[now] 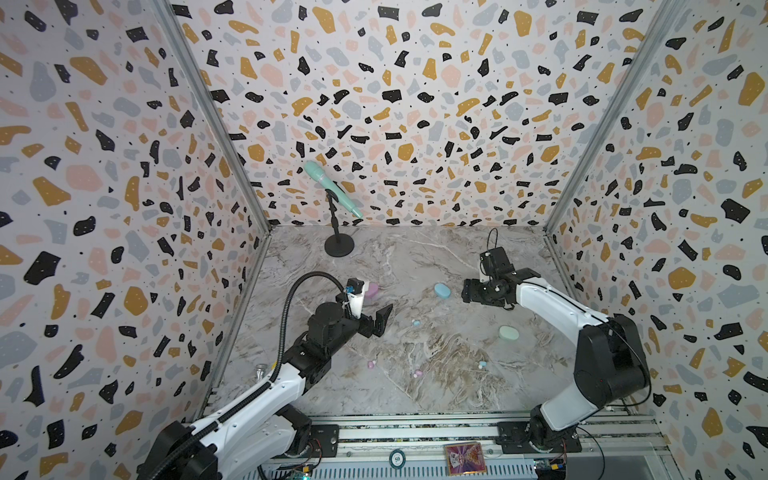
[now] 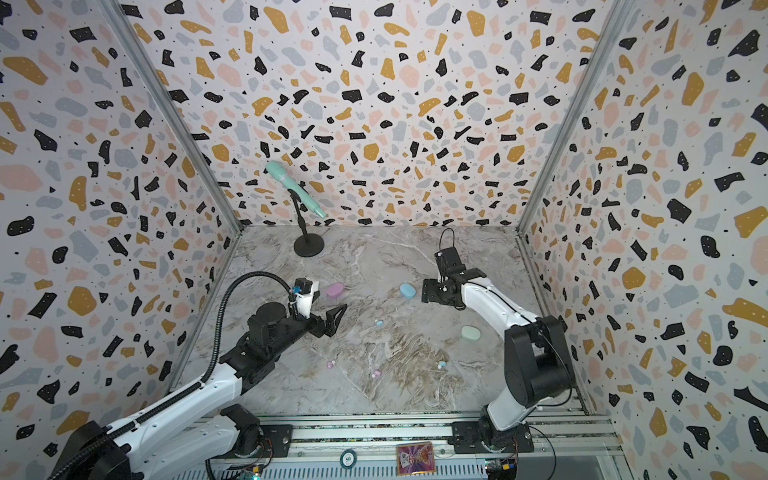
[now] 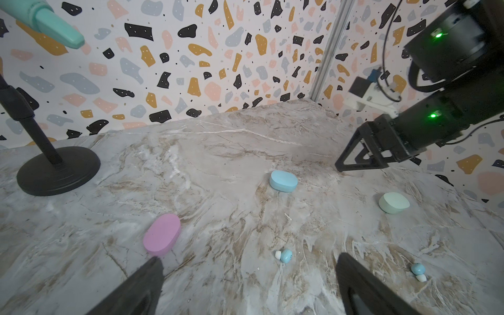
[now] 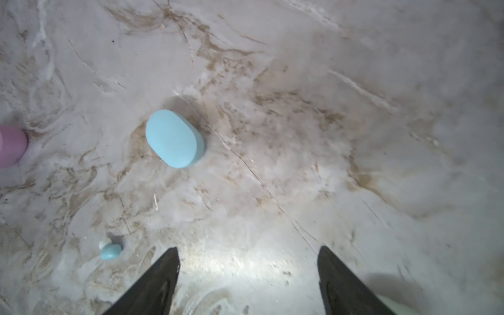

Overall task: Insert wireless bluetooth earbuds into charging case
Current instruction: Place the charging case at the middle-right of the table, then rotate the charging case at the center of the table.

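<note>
Reading "50" on the round token (image 1: 397, 458). Holding left gripper (image 1: 384, 321) and right gripper (image 4: 248, 248) released, empty. Leaving a light blue earbud (image 1: 416, 322) lying between them, untouched.

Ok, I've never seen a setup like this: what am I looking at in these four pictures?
Two robot arms, the left arm and the right arm, reach over a marble table. Two pictures look down on the whole scene; the other two come from a camera on each wrist. On the table lie a pink case, a blue case and a mint case, all closed, plus loose blue earbuds and pink earbuds. A microphone on a stand is at the back. Both arms' jaws are open and hold nothing.
</note>
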Controlling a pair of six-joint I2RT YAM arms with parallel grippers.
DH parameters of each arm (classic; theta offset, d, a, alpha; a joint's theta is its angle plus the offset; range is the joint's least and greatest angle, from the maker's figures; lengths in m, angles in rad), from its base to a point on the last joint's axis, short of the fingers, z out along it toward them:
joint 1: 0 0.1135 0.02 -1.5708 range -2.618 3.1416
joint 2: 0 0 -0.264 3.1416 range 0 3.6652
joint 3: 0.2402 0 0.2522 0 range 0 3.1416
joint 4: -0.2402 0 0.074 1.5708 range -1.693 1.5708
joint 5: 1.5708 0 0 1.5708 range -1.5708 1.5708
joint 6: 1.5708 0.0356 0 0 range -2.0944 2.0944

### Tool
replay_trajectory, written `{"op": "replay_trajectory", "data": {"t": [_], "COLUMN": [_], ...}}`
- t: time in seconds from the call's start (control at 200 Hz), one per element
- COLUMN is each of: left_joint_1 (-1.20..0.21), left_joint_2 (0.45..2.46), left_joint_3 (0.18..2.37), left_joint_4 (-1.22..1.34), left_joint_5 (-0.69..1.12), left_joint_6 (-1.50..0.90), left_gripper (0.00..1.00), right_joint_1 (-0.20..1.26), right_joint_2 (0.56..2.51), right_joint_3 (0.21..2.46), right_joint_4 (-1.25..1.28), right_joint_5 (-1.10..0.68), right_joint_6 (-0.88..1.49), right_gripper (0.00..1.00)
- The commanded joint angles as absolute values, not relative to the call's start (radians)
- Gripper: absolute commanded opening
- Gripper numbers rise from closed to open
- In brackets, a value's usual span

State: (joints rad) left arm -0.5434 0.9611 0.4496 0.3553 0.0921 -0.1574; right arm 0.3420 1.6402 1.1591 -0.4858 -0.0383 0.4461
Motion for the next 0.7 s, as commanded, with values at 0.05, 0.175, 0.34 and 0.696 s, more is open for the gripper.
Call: {"op": "replay_trajectory", "data": {"t": [0.05, 0.175, 0.34, 0.696], "left_joint_1": [-0.532, -0.529, -0.523, -0.515], "left_joint_2": [0.965, 0.964, 0.966, 0.976], "left_joint_3": [0.448, 0.446, 0.449, 0.454], "left_joint_4": [0.417, 0.413, 0.408, 0.411], "left_joint_5": [0.101, 0.100, 0.100, 0.109], "left_joint_6": [-0.166, -0.164, -0.158, -0.159], "left_gripper": [1.00, 1.00, 1.00, 1.00], "right_joint_1": [0.364, 0.386, 0.401, 0.456], "right_joint_2": [1.778, 1.908, 2.051, 2.182], "right_joint_3": [1.311, 1.452, 1.601, 1.767], "right_joint_4": [-0.434, -0.450, -0.497, -0.623], "right_joint_5": [-0.105, -0.127, -0.185, -0.254], "right_joint_6": [0.415, 0.360, 0.296, 0.190], "right_gripper": [0.78, 0.78, 0.78, 0.78]}}
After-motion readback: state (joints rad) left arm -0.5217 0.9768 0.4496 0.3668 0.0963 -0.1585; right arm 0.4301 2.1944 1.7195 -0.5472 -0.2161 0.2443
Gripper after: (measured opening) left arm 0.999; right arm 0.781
